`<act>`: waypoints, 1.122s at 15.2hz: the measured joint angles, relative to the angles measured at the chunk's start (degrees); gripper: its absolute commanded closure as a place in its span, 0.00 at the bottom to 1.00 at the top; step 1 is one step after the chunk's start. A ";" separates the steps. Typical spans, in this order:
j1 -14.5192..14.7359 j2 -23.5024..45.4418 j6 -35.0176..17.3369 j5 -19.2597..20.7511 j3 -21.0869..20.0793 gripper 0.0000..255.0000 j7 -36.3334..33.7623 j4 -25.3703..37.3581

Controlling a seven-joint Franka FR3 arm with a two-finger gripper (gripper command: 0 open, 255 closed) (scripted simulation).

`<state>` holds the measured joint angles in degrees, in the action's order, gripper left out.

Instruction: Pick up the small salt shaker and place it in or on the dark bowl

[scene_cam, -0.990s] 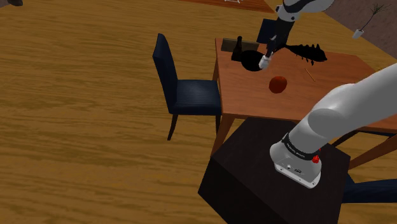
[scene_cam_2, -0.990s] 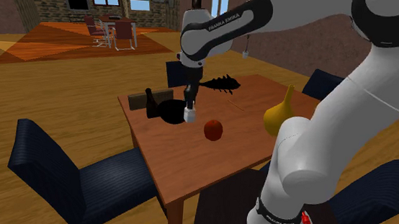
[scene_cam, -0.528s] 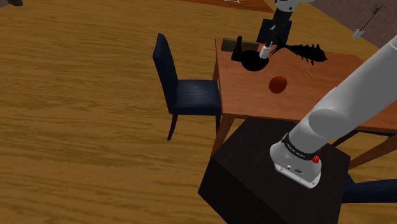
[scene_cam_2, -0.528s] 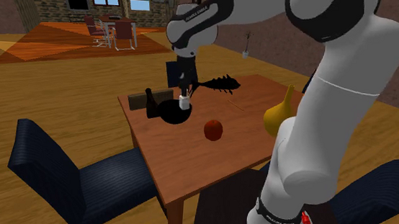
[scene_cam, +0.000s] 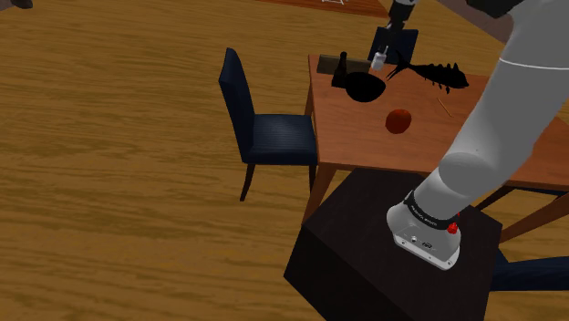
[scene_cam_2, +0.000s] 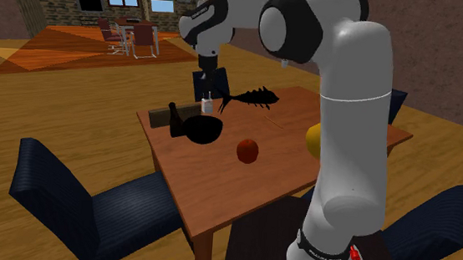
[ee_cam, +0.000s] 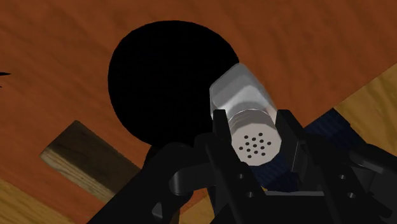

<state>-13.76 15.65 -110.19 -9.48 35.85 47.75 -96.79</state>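
Dark bowl [scene_cam: 365, 88] [scene_cam_2: 202, 130] [ee_cam: 168, 83] standing on the wooden desk [scene_cam: 365, 141] [scene_cam_2: 217, 191]; its inside reads as one flat black. The salt shaker [scene_cam: 377, 60] [scene_cam_2: 208, 106] [ee_cam: 245, 102], pale with a perforated cap, is clamped between the black jaws, which grip it at the cap end. It hangs in the air above the bowl, clear of it; in the wrist view its body overlaps the bowl's rim. Just beside the bowl, toward the second exterior view's left, stand a dark bottle [scene_cam: 343, 66] [scene_cam_2: 174, 119] and a wooden block [scene_cam_2: 181, 110] [ee_cam: 83, 153], both close to the desk's edge. Beyond the bowl lies a black fish-skeleton shape [scene_cam: 436, 73] [scene_cam_2: 253, 96], near the shaker but apart from it. A round red fruit [scene_cam: 398, 120] [scene_cam_2: 248, 150] rests apart from the bowl on the side nearer the black stand [scene_cam: 383, 246], with bare desk between them. A yellow gourd-like thing [scene_cam_2: 315, 137] is partly hidden behind the white arm. A dark blue chair [scene_cam: 260, 128] stands against the desk edge at the shoulder view's left, with open wooden floor [scene_cam: 118, 182] past it.
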 measured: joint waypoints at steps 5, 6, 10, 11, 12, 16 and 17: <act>-7.81 13.34 7.45 -6.71 -1.35 1.00 4.19 19.04; -9.54 15.88 9.52 -7.73 -1.76 1.00 4.51 23.54; -10.65 18.59 8.93 -8.88 -2.43 1.00 4.82 25.42; -10.61 18.71 8.29 -8.96 -2.48 1.00 4.94 24.86; -10.53 18.74 7.58 -9.02 -2.50 1.00 5.07 24.15; -10.04 19.05 4.54 -9.31 -2.70 1.00 5.38 21.27; -10.06 19.37 3.95 -9.47 -2.80 1.00 5.45 20.97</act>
<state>-23.82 35.02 -106.24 -18.95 33.05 53.20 -75.81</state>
